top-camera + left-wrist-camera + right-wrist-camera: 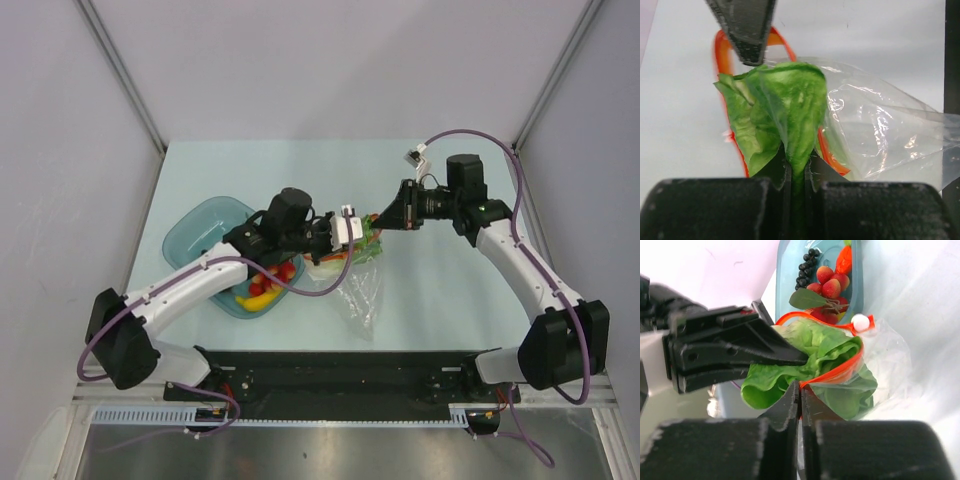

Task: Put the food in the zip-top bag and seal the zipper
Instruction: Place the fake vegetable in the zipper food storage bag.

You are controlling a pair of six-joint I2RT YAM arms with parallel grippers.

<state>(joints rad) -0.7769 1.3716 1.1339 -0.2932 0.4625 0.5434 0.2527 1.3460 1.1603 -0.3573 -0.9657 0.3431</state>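
Observation:
The clear zip-top bag [362, 290] hangs between both grippers above the table. My left gripper [799, 160] is shut on the green cabbage [790, 100], which is partly inside the bag's mouth. My right gripper [800, 387] is shut on the red-orange zipper [840, 371] at the mouth's edge, holding it open around the cabbage [810, 347]. The zipper [722, 55] loops around the leaves. A white slider [859, 322] sits on the strip. In the top view the left gripper [348, 232] and right gripper [378, 220] are close together.
The teal bowl [205, 225] lies at the left under my left arm. It holds the red berries [830, 285], dark grapes [807, 262], the red-orange pepper [844, 260] and the yellow banana [258, 300]. White walls enclose the table.

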